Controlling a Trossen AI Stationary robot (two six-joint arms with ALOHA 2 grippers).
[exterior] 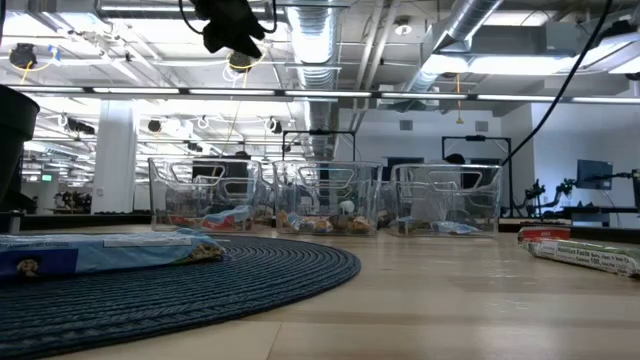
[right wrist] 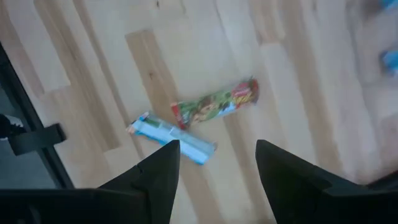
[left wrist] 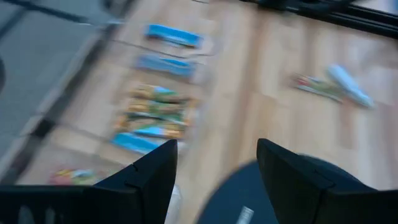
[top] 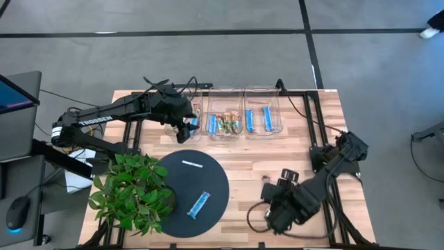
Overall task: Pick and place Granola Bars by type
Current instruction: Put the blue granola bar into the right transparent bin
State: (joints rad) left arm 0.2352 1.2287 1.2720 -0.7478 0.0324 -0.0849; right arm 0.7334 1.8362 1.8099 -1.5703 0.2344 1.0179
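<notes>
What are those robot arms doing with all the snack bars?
They are sorting granola bars into three clear bins by type. The left hand hovers open and empty beside the left bin. The right hand hangs open above two bars on the wood, a green-and-red one and a pale blue one. One blue bar waits on the dark round mat.

- My overhead camera looks straight down on the whole wooden table (top: 277,167), showing both my arms, the round dark mat (top: 187,198) and the three clear bins (top: 236,114).
- My low camera sits at table height by the mat (exterior: 180,275), facing level across to the bins (exterior: 320,195) and the room behind.
- My left wrist camera looks down past its fingers (left wrist: 155,174) at the bins' contents and the mat's edge.
- My right wrist camera looks down, close, at two wrapped bars (right wrist: 214,102) on bare wood; these also show in the low view (exterior: 580,250).
</notes>
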